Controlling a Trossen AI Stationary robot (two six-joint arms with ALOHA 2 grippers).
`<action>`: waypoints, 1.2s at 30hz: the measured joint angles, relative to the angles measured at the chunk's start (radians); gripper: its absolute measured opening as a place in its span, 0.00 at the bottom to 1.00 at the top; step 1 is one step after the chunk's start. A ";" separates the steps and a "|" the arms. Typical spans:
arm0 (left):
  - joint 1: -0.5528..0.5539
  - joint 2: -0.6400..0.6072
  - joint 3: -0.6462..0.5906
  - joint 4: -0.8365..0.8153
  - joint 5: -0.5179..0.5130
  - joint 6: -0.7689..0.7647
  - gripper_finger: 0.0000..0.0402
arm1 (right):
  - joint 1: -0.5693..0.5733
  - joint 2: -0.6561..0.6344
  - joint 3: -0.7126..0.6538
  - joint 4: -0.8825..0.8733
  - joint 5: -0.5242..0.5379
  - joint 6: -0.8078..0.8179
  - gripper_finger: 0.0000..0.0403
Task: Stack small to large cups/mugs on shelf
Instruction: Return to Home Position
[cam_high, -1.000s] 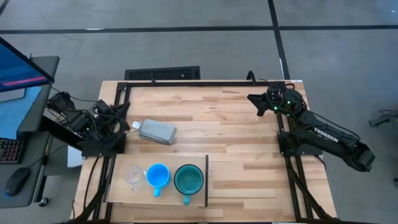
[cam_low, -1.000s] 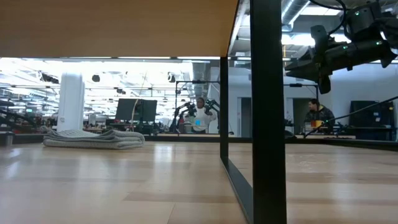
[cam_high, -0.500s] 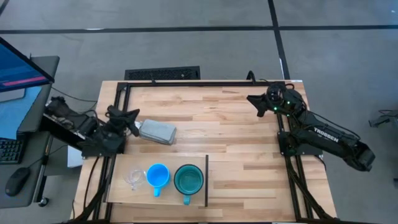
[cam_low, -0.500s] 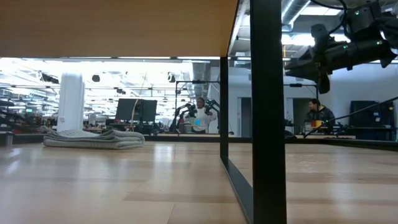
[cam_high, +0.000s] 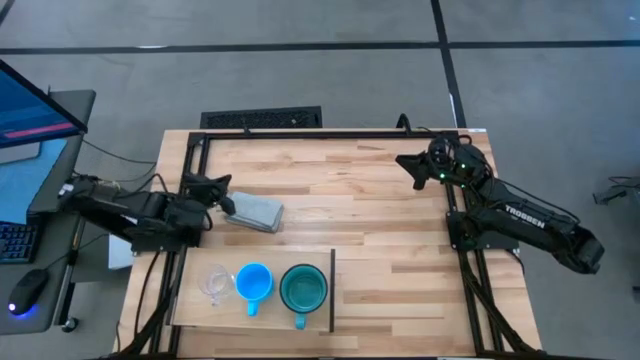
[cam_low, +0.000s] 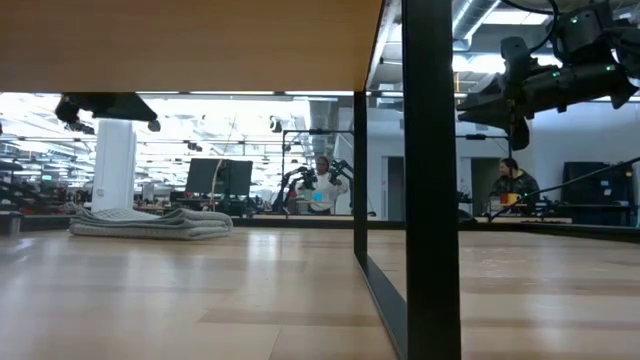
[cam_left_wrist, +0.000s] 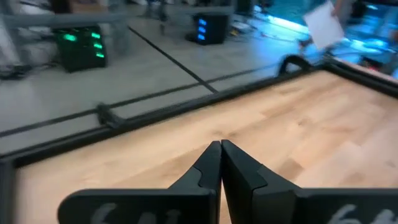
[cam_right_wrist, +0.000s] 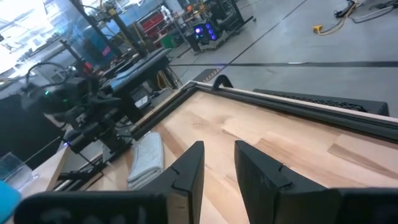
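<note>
Three vessels stand in a row on the light-wood shelf (cam_high: 200, 312) at the table's near edge: a clear cup (cam_high: 214, 283), a blue mug (cam_high: 254, 282) and a teal mug (cam_high: 303, 288) beside the shelf's dark edge (cam_high: 332, 290). My left gripper (cam_high: 220, 188) is shut and hovers over the table's left side, above the left end of a grey folded cloth (cam_high: 252, 212). In the left wrist view its shut fingertips (cam_left_wrist: 221, 146) point across bare tabletop. My right gripper (cam_high: 405, 159) is open and hangs high over the far right part of the table (cam_right_wrist: 217, 149).
The grey folded cloth (cam_low: 150, 222) lies flat on the table, left of centre (cam_right_wrist: 146, 158). A black frame (cam_high: 300, 133) runs along the table's far and side edges. In the low view the shelf's underside (cam_low: 190, 45) and a black post (cam_low: 430, 180) fill the foreground. People stand far behind the table.
My left arm has unfolded from its tucked pose at the table's left edge. Its gripper has swung toward the right and come down, now showing in the low view above the grey cloth. The cups, the cloth and my right arm have stayed put.
</note>
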 joint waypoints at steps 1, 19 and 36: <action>0.020 -0.010 -0.014 0.049 0.040 0.046 0.00 | 0.004 0.000 0.000 0.000 0.000 -0.003 0.27; 0.595 -0.059 -0.093 0.462 0.811 0.480 0.00 | 0.078 0.000 0.000 -0.021 -0.006 -0.040 0.27; 0.745 -0.063 -0.197 0.552 0.925 0.449 0.00 | 0.081 0.000 0.000 -0.040 0.000 -0.146 0.20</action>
